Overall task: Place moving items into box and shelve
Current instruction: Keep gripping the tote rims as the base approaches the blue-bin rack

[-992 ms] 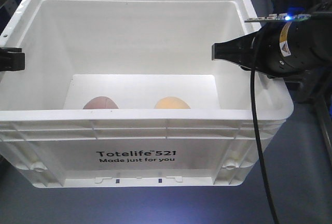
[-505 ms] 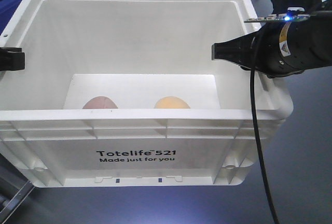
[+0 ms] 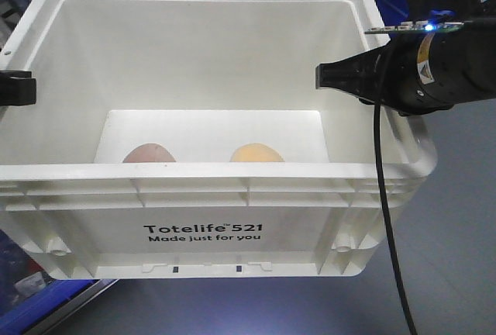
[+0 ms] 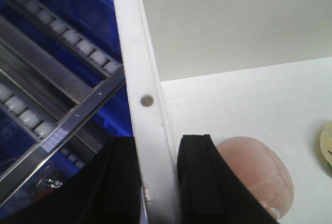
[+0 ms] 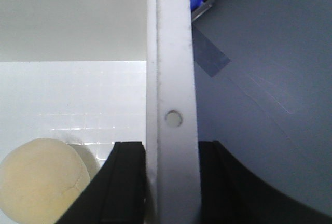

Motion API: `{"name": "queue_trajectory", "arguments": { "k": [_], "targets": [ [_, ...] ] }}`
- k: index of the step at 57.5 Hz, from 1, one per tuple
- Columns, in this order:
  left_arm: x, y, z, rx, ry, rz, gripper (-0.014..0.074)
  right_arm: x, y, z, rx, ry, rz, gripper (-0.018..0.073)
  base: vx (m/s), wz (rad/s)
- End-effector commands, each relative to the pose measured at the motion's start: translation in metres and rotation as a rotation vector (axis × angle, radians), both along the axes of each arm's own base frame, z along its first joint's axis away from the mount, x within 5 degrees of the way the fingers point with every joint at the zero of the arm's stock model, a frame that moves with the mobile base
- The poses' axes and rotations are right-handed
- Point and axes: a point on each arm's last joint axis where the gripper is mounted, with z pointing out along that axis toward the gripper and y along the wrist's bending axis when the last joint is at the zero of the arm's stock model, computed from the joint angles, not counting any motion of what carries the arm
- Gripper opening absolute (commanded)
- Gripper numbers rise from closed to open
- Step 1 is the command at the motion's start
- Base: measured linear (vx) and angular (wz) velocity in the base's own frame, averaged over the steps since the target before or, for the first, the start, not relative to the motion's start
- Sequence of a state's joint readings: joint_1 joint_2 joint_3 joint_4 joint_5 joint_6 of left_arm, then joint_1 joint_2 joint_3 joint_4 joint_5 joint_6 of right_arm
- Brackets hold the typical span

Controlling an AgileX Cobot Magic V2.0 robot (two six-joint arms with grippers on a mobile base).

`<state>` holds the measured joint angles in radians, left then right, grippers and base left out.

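Note:
The white box (image 3: 209, 230) with black print fills the front view, held up off the floor. Two moving items lie on its bottom: a pinkish-beige lump (image 3: 149, 153) (image 4: 257, 175) on the left and a yellow-orange lump (image 3: 256, 153) (image 5: 39, 182) on the right. My left gripper (image 3: 17, 88) (image 4: 158, 182) is shut on the box's left rim (image 4: 142, 79), one finger inside and one outside. On the opposite side my right gripper (image 3: 337, 77) (image 5: 171, 182) is shut on the right rim (image 5: 174, 53) in the same way.
Blue plastic bins (image 3: 46, 300) show under the box's lower left corner and behind its far wall. A metal roller rack (image 4: 46, 79) with blue bins runs just left of the box. Grey floor (image 5: 259, 79) with a tape strip lies to the right.
The box stays the same in view between both grippers while the background shifts: blue bins now appear at the lower left and along the top, so the robot is moving with the box.

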<state>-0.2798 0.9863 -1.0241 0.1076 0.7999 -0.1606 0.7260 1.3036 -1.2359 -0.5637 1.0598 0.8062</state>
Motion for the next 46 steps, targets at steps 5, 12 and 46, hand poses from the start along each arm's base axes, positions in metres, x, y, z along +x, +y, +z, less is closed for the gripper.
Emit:
{"name": "queue_trajectory", "arguments": {
  "k": [5, 12, 46],
  "targets": [
    [-0.0016, -0.0052, 0.0303, -0.071, -0.208, -0.042, 0.0119, 0.0007, -0.0013, 0.0291, 0.021, -0.18, 0.067, 0.0075, 0.15, 0.69],
    [-0.0016, -0.0052, 0.0303, -0.071, -0.208, -0.042, 0.0119, 0.0008, -0.0013, 0.0292, 0.02, -0.181, 0.067, 0.0075, 0.13, 0.71],
    [-0.0016, -0.0052, 0.0303, -0.071, -0.208, -0.042, 0.0119, 0.0008, -0.0013, 0.0292, 0.02, -0.181, 0.067, 0.0075, 0.09, 0.7]
  ]
}}
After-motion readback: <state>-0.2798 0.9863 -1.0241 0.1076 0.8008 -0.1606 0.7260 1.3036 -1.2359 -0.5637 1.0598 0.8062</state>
